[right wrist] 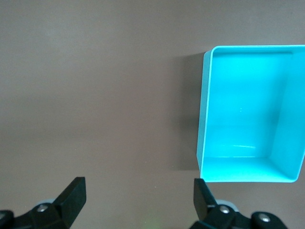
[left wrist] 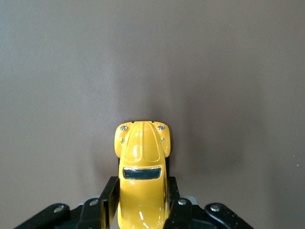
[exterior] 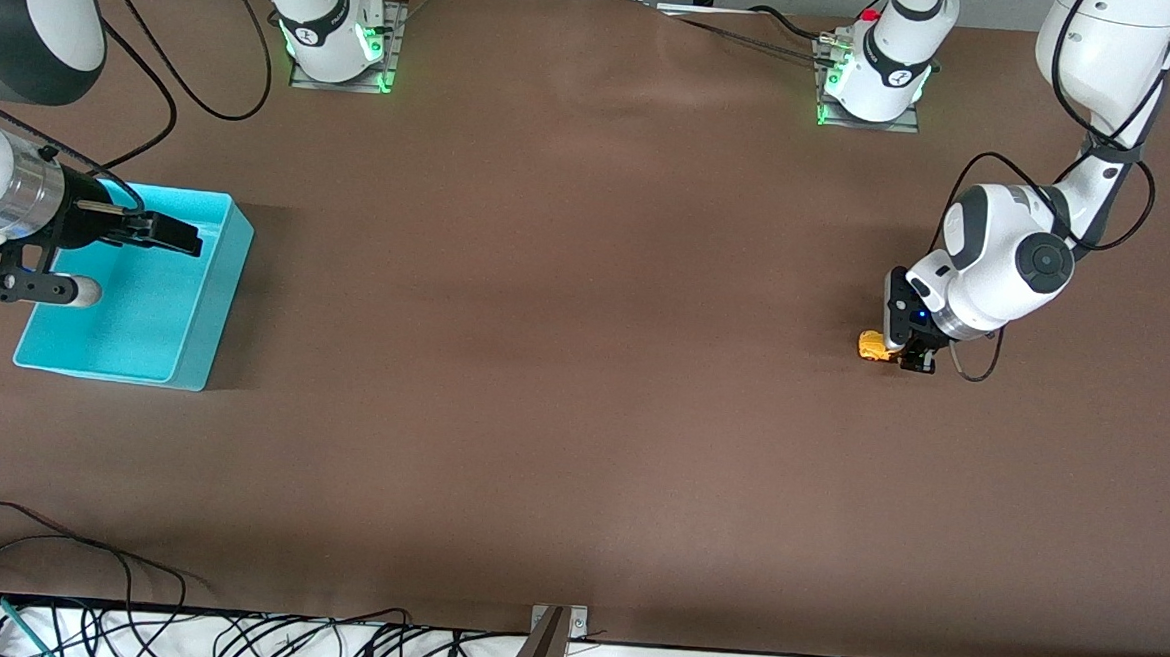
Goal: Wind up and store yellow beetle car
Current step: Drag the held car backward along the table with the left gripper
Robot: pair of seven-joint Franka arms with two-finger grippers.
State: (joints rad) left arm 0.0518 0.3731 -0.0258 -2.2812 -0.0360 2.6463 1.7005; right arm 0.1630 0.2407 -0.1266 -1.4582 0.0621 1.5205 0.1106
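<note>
The yellow beetle car is a tiny rounded toy at the left arm's end of the table, down at the brown surface. My left gripper is shut on it. In the left wrist view the car sticks out nose first, its rear part clamped between the two black fingers of the left gripper. At the right arm's end, my right gripper hangs open over the cyan bin and waits. Nothing is between the right gripper's wide-apart fingers.
The cyan bin is an open rectangular box with nothing visible inside. Bare brown table surface stretches between the bin and the car. Both arm bases stand along the edge farthest from the front camera, and cables run along the nearest edge.
</note>
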